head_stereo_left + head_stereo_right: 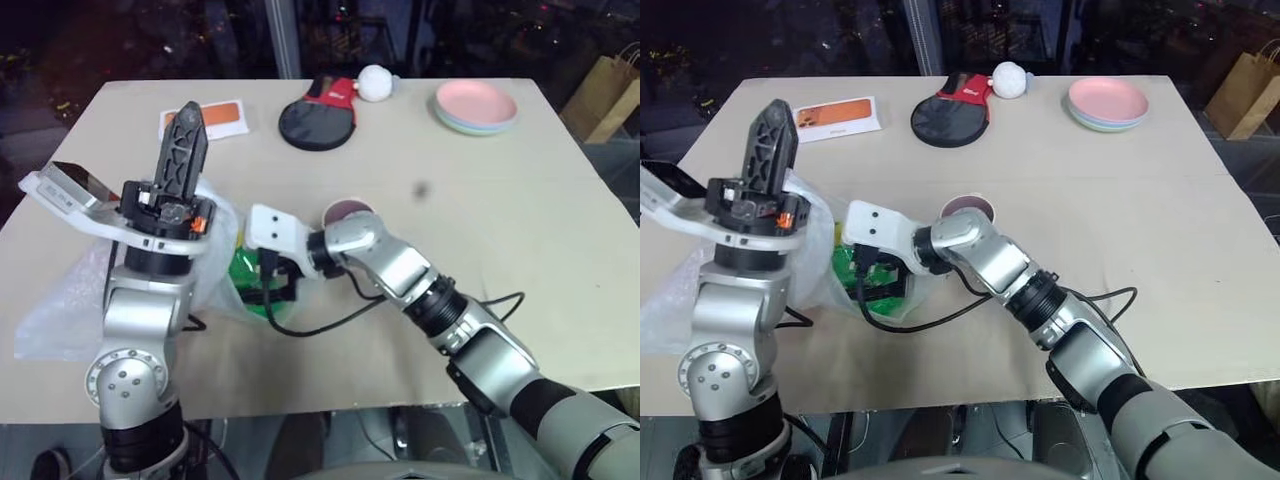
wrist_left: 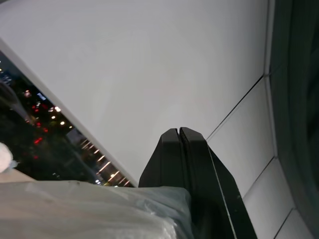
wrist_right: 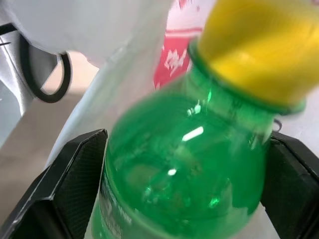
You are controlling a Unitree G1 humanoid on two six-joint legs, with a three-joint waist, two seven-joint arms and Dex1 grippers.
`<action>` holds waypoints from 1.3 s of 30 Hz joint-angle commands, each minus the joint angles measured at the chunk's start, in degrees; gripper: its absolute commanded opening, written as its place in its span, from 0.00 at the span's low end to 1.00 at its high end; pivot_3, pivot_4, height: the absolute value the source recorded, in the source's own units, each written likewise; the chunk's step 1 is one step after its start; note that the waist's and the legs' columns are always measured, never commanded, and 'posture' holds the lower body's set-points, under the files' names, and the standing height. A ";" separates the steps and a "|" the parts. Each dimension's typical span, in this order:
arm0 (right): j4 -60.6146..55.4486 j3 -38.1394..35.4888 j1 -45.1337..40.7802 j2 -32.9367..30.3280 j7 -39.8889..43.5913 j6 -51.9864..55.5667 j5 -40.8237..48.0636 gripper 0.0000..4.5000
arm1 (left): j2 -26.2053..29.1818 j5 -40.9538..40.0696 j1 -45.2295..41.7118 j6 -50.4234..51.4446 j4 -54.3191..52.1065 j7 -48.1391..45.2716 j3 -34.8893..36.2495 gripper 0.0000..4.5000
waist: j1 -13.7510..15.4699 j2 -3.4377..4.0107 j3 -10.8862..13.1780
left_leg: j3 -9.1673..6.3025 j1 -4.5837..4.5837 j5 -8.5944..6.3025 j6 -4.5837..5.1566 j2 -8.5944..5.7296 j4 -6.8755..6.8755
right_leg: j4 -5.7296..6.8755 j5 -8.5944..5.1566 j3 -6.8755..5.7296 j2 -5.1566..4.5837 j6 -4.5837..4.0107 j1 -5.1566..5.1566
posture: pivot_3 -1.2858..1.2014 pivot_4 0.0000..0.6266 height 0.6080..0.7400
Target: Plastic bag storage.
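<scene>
The plastic bag [image 1: 62, 300], thin, white and translucent with red print, lies crumpled on the table's left side and rises around my left wrist. My left gripper [image 1: 188, 112] points upward above the bag, shut, with nothing showing between its tips. In the left wrist view a fold of the bag [image 2: 89, 209] lies beside the base of the fingers. My right gripper [image 3: 189, 137] reaches into the bag's mouth and is closing on a green bottle [image 3: 169, 174] with a yellow cap [image 3: 259, 45]. The bottle [image 1: 245, 270] shows green through the plastic.
A mug [image 1: 347, 212] stands just behind my right wrist. At the back of the table lie an orange and white box [image 1: 210, 120], a black and red paddle [image 1: 318, 118], a white ball [image 1: 375, 82] and stacked plates [image 1: 476, 105]. A brown paper bag [image 1: 608, 95] stands beyond the table's right edge.
</scene>
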 commanded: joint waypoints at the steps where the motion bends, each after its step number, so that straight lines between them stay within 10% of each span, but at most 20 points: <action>1: -1.93 -1.10 -0.29 1.64 -0.36 -2.21 -0.21 0.87 | 0.66 -1.44 0.61 0.11 -1.89 -0.55 1.70 0.00 | 0.05 0.00 0.00 | 0.00 0.00 0.00 0.00 0.00 0.00 | 0.00 0.00 0.00 0.00 0.00 0.00 | 0.52 0.24 1.00; 4: -2.14 -1.09 0.08 1.83 -0.22 -1.72 -0.18 0.67 | 0.28 -1.30 0.96 0.11 -2.23 -0.43 1.49 0.00 | 0.35 -0.01 0.00 | 0.01 -0.01 0.00 -0.01 -0.02 0.01 | -0.02 0.00 -0.01 -0.03 0.01 0.02 | 0.52 0.24 1.00; 9: -2.27 -0.89 0.41 1.71 0.58 -0.97 0.19 0.67 | -0.23 -0.89 0.92 0.05 -2.15 -0.32 0.92 0.00 | 0.28 -0.01 0.00 | 0.00 0.00 0.00 -0.01 -0.02 0.00 | -0.02 0.00 -0.01 -0.02 0.00 0.01 | 0.52 0.24 1.00; 12: -2.76 -0.37 0.67 1.34 1.94 -0.73 0.27 0.98 | -0.15 -1.10 1.00 0.17 -2.09 -0.33 1.10 0.00 | 0.28 -0.01 0.00 | 0.01 0.00 0.00 -0.01 -0.01 0.00 | -0.02 0.00 -0.01 -0.02 0.00 0.02 | 0.52 0.24 1.00; 34: -7.17 -7.37 -1.92 5.92 5.81 10.89 10.64 0.98 | 1.40 -3.25 1.18 1.04 -1.99 -0.28 3.03 0.00 | 0.27 -0.01 0.01 | -0.01 -0.01 0.01 -0.01 -0.01 -0.02 | -0.04 0.00 -0.02 -0.02 0.00 0.01 | 0.52 0.24 1.00; 39: 1.57 -1.99 -5.89 1.84 -1.17 -3.05 -2.86 0.98 | 1.59 -3.34 1.34 1.24 -2.00 -0.35 2.89 0.00 | 0.21 0.01 0.02 | 0.02 0.01 0.00 -0.01 -0.01 -0.03 | -0.04 0.00 -0.01 -0.02 0.00 0.02 | 0.52 0.24 1.00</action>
